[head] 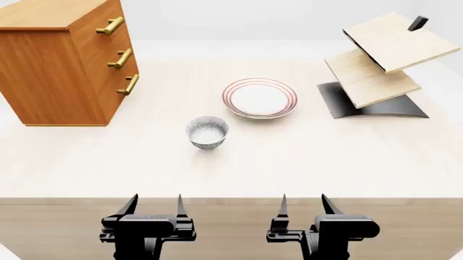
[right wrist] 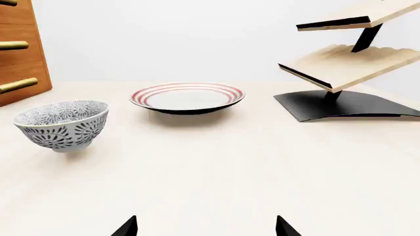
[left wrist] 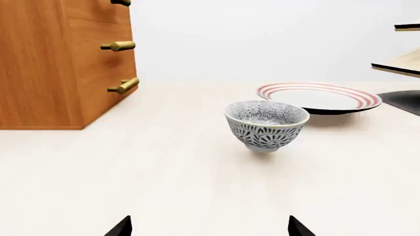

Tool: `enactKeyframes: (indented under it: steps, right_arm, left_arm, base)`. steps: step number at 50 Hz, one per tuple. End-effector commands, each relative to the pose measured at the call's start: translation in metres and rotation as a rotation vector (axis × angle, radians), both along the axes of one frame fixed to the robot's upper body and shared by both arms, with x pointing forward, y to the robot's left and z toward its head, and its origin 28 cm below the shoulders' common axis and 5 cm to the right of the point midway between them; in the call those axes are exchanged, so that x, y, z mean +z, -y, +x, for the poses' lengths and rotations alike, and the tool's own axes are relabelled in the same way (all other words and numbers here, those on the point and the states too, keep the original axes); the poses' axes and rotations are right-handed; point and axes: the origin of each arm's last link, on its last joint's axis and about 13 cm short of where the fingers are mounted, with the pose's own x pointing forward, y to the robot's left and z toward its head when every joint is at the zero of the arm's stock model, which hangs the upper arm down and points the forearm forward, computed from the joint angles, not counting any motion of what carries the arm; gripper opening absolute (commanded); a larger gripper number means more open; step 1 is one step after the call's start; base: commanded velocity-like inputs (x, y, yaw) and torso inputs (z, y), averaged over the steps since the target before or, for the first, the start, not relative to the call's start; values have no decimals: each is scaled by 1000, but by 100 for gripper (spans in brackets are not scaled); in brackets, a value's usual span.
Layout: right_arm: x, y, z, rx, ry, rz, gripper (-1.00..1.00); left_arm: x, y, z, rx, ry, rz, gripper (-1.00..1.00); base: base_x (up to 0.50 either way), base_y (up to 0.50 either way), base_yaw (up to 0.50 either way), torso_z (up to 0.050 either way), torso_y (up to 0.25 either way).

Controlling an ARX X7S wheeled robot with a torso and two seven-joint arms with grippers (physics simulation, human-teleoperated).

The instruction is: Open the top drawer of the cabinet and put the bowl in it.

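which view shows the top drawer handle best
The head view: the top drawer shows its whole brass handle above the two lower handles on the cabinet. The left wrist view cuts that handle at the frame edge; the right wrist view shows only a sliver.

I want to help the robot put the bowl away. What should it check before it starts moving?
1. Top drawer shut, needs opening first: not ok.
2. Bowl upright on the table, nothing touching it: ok.
3. Left gripper open and empty: ok.
4. Right gripper open and empty: ok.
5. Plate apart from the bowl: ok.
6. Drawer has room inside: cannot tell.
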Motion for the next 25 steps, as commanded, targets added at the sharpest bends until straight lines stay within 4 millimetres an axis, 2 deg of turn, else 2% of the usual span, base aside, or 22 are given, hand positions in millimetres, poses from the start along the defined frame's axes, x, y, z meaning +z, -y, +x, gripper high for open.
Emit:
enactKeyframes:
  steps: [1,19,25]
  right_arm:
    - [1,0,1,-4,-3,2,100]
    - [23,2,-5,-25,34,3,100]
    - [32,4,-9,-31,59,-3,100]
  left_arm:
    - [1,0,0,-1,-1,-5,100]
    - [27,0,-1,-25,60,-32,100]
    - [36,-1,-1,-43,74,-30,100]
  base:
    - [0,0,0,0,0]
    - [0,0,0,0,0]
    - [0,0,0,48,0]
